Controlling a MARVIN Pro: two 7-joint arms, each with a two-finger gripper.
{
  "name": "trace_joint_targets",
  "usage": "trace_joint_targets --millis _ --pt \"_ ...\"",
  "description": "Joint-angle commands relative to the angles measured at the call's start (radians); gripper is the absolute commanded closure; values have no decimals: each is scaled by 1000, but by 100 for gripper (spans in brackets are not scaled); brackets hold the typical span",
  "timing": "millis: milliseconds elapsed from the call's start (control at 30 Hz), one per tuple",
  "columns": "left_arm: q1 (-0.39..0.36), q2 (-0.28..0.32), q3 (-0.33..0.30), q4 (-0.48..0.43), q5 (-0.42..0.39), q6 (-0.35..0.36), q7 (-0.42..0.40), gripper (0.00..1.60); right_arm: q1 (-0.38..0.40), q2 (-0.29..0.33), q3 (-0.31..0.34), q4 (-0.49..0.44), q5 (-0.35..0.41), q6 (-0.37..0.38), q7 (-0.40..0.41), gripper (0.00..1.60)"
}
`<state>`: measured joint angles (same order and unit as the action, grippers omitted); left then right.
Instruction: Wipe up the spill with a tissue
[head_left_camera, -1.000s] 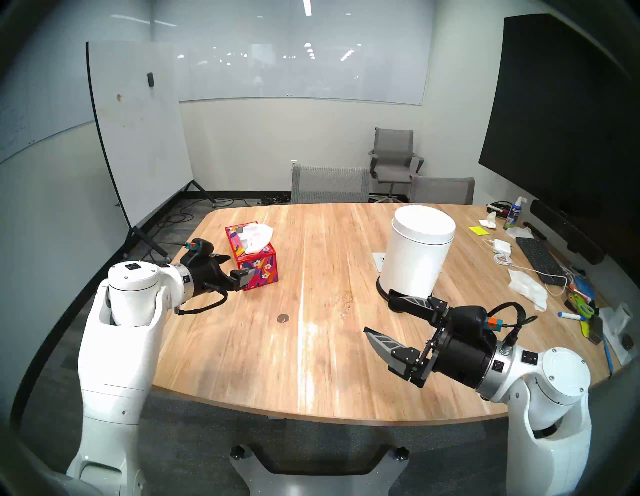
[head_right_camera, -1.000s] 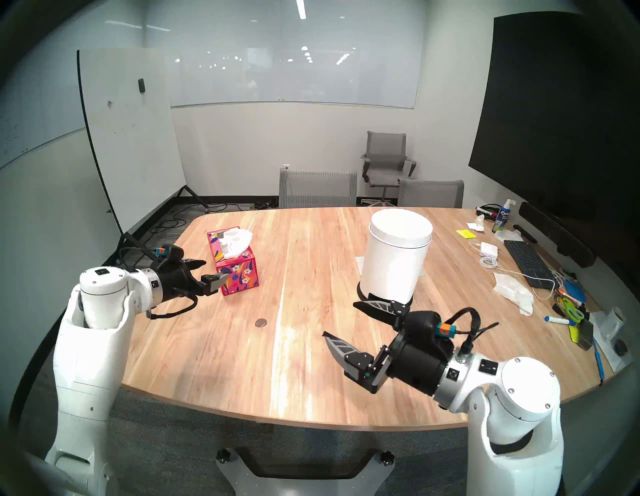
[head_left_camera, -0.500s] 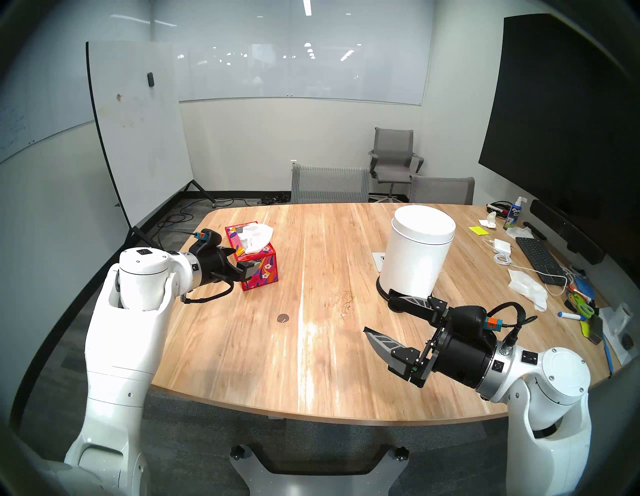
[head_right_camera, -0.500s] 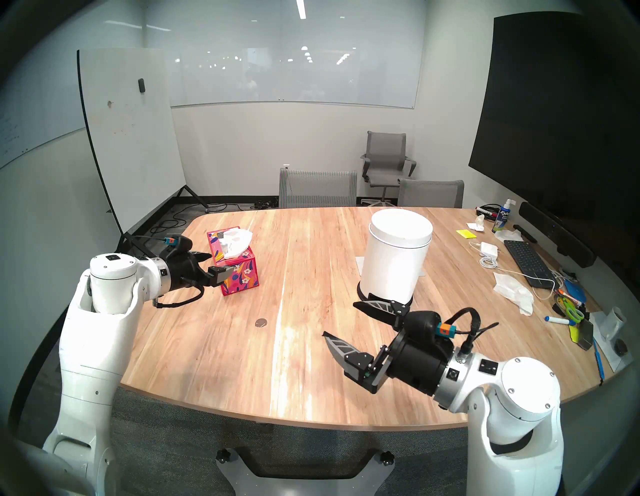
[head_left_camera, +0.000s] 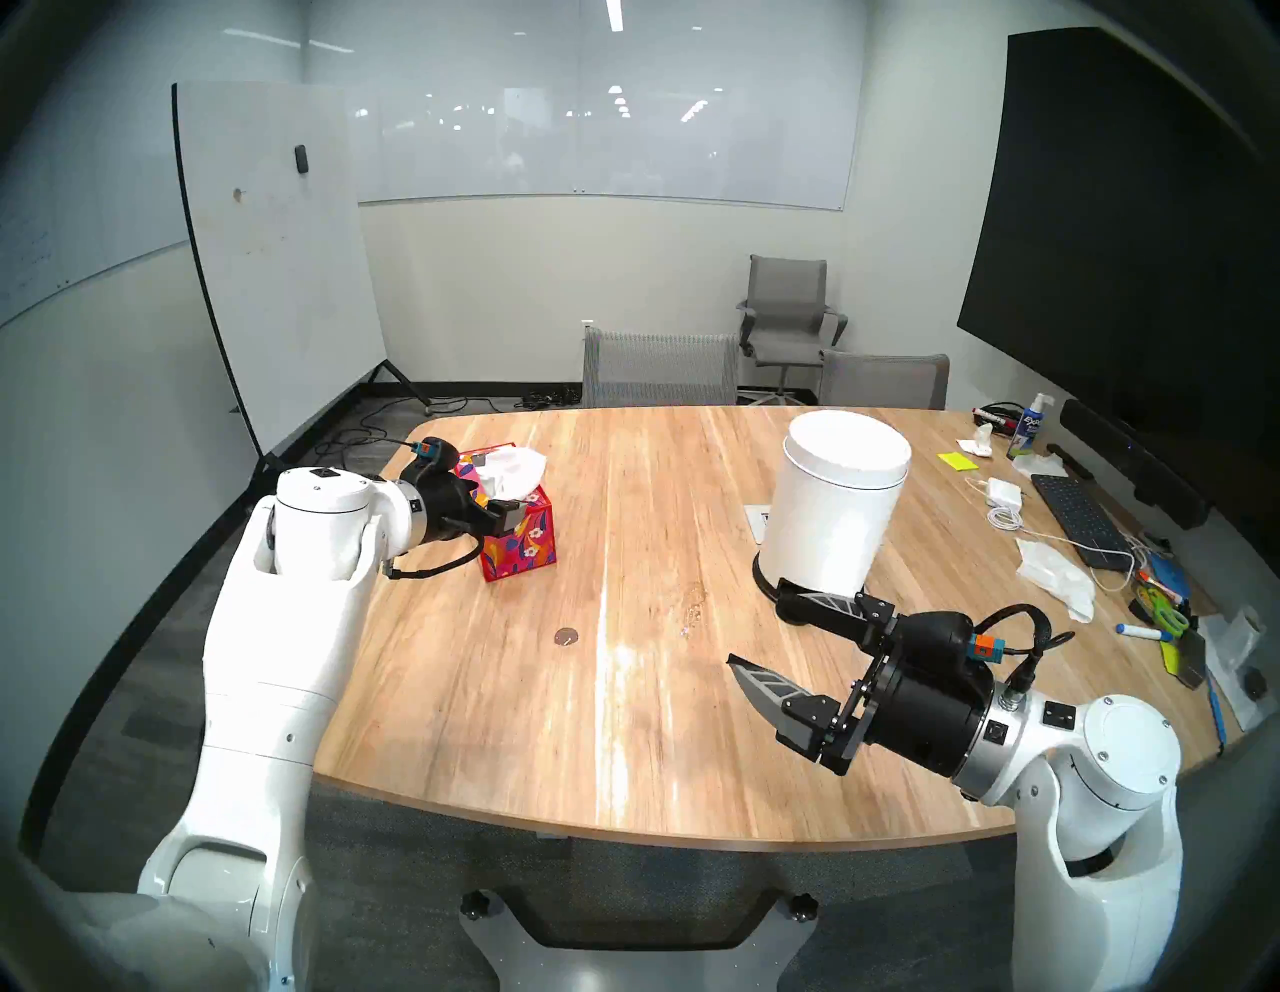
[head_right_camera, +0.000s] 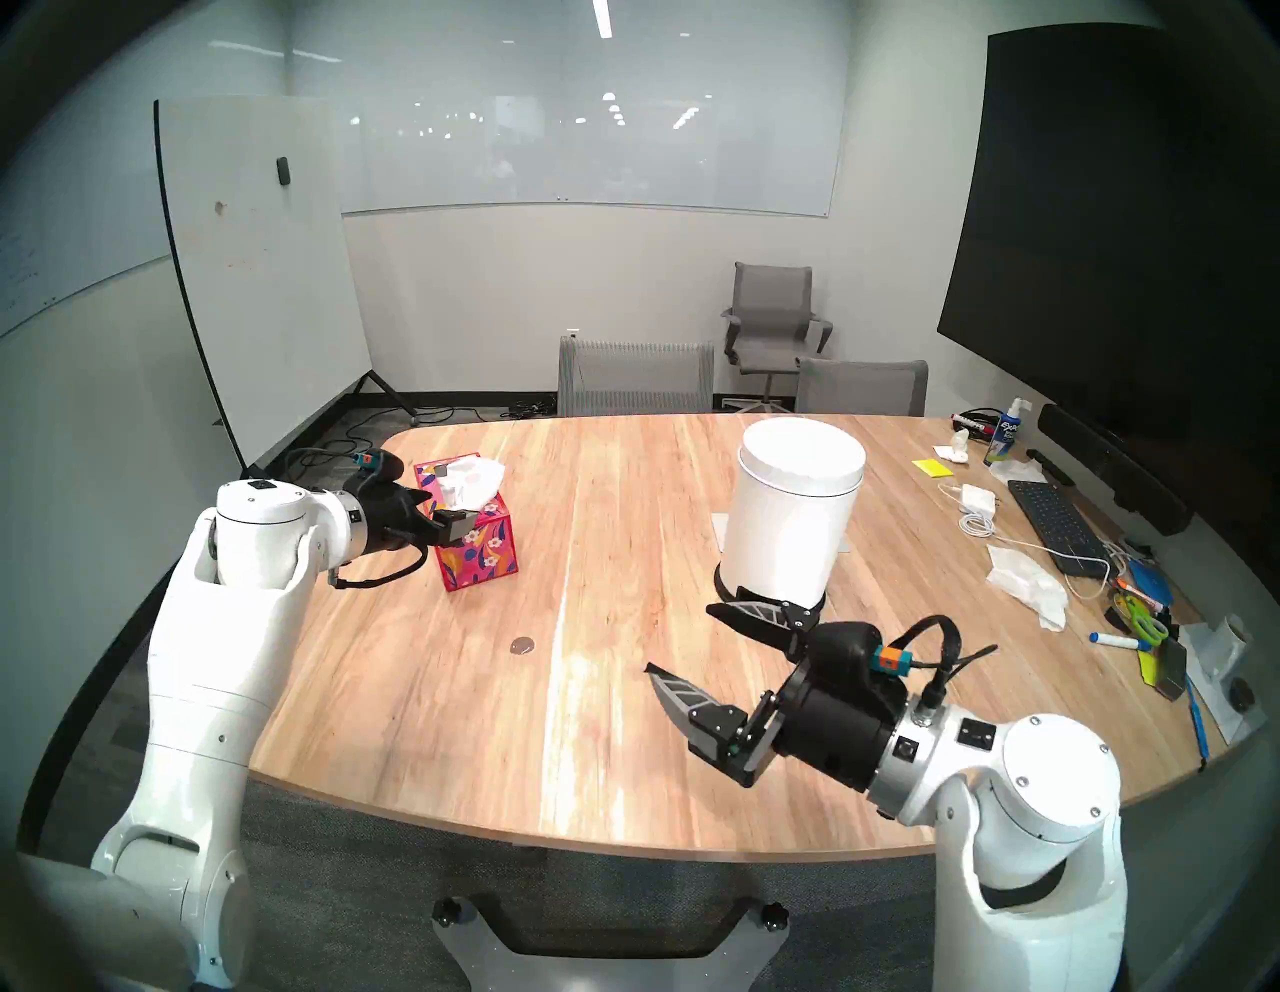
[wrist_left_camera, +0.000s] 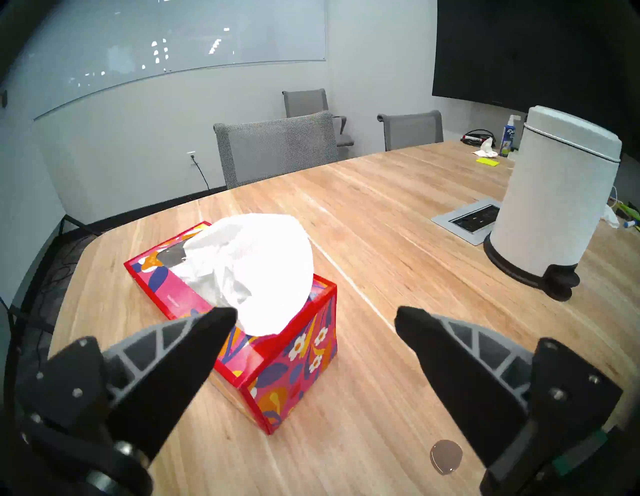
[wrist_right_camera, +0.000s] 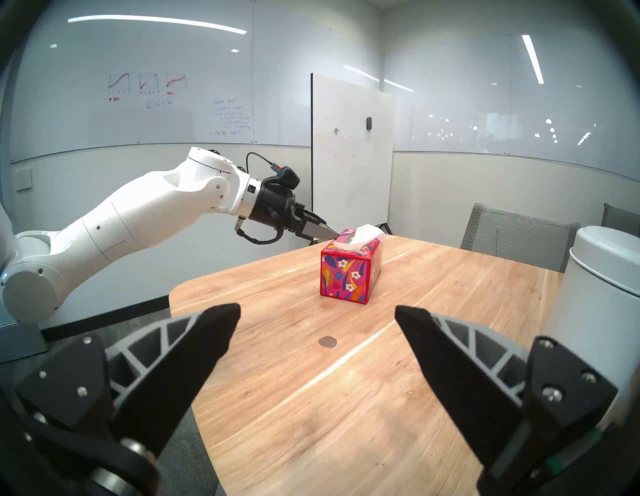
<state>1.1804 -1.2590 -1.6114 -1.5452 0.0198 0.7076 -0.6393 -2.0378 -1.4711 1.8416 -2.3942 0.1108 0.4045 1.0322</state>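
The spill (head_left_camera: 566, 636) is a small round dark brown blot on the wooden table (head_left_camera: 485, 727), also visible as the spill (wrist_left_camera: 446, 456) and the spill (wrist_right_camera: 327, 342). A white tissue (head_left_camera: 509, 474) puffs out of the top of a red floral box (head_left_camera: 523, 551). My left gripper (head_left_camera: 499, 502) hovers open at the box's near left corner, level with its top. In the left wrist view the tissue (wrist_left_camera: 256, 266) lies just beyond the open left gripper (wrist_left_camera: 316, 313). My right gripper (head_left_camera: 755, 623) hangs open and empty above the table, right of the spill.
A tall white lidded bin (head_left_camera: 831, 512) stands just behind my right gripper. A power panel (wrist_left_camera: 467, 221) is set into the table beside the bin. Rumpled white papers (head_left_camera: 1053, 568), a keyboard (head_left_camera: 1077, 512) and desk clutter fill the right edge. Grey chairs (head_left_camera: 658, 367) stand at the far side.
My left arm has reached forward and to the right, bringing its open gripper up to the tissue box's top corner. The right arm has not moved.
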Motion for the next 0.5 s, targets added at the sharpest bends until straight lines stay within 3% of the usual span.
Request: trace_joint_targets --millis 0,267,467 --pt "-113 -13 18 78 6 -26 15 0 2 0 1 -15 3 -1 2 0" --pt "-189 -17 39 212 20 -59 30 0 3 0 1 -15 3 -1 2 0" --pt "-211 -15 46 254 25 -78 32 0 3 0 1 -15 3 -1 2 0"
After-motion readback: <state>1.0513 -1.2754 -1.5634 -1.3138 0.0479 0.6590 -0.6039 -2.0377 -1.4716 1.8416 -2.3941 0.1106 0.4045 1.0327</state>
